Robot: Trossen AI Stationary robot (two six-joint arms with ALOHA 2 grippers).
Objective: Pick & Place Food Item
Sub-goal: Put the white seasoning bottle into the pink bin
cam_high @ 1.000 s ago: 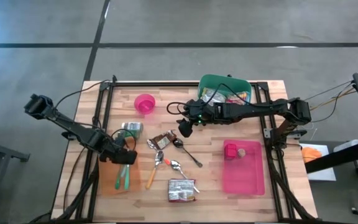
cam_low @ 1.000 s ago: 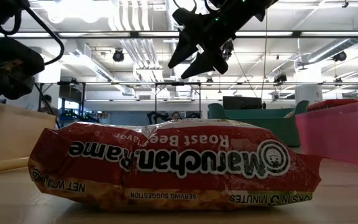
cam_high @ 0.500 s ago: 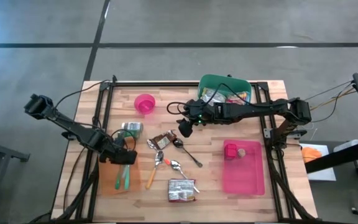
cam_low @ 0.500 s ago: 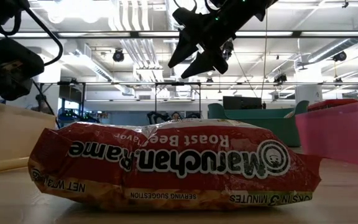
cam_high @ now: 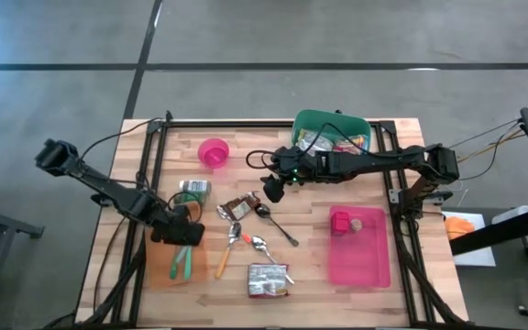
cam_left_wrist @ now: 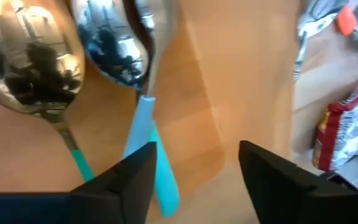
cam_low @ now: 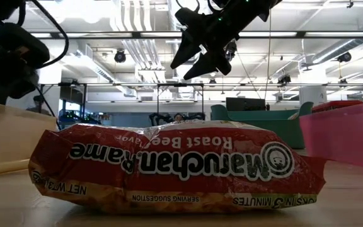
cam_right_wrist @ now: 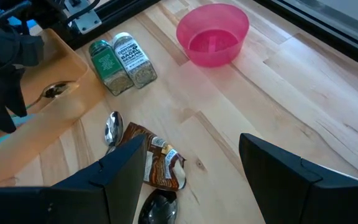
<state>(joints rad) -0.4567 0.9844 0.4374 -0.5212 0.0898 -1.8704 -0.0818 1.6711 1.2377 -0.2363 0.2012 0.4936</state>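
I hold left tool (cam_left_wrist: pixel 194 171) over orange plastic tray (cam_high: pixel 159 261), fingers parted, empty, spoons (cam_left_wrist: pixel 114 46) just ahead. Right tool (cam_right_wrist: pixel 191 168) open, empty, held still high up, off to the side of brown packet (cam_right_wrist: pixel 157 158).

Ramen pack (cam_low: pixel 175 165), upside down: "Maruchan Ramen", "Roast Beef Flavor", "NET WT", "SERVING SUGGESTION", "3 MINUTES". Spice jar (cam_right_wrist: pixel 132 58): "BASIL".
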